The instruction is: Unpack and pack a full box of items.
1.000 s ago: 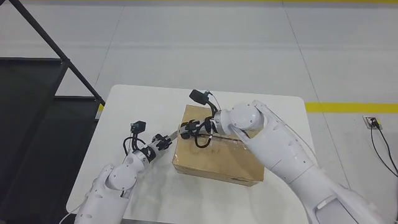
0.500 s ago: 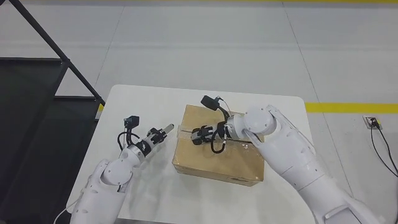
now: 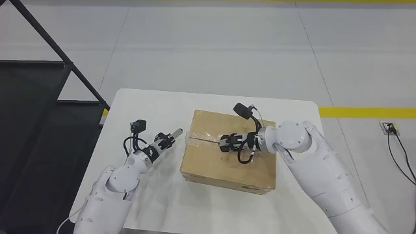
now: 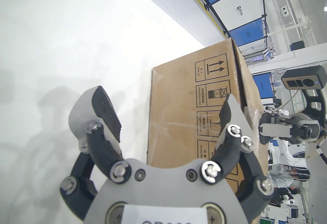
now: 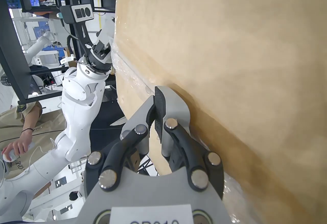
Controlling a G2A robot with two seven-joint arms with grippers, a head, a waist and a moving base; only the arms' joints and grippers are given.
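counter (image 3: 140,107): one, white. It carries the box, so you don't need to lift anything.
box (image 3: 214,161): one, brown cardboard, flaps shut, sitting mid-counter and slightly toward the right arm's side. It's probably heavy if it's really full. The walls are stiff, but the top flaps will give under pressure. It's too wide for one claw to span, so work the flap edges at the centre seam and brace a side wall.
tape (image 4: 176,125): one clear strip along the top seam, running down the side facing the left arm. It's slick and thin, so pinch a loose end rather than the flat run.
left claw (image 4: 164,102): fingers spread, holding nothing, just beside that side wall and not touching it.
right claw (image 5: 157,107): fingers pressed together, lying low on the box top at the seam. You can't tell if tape is caught between them.
count: two claws.
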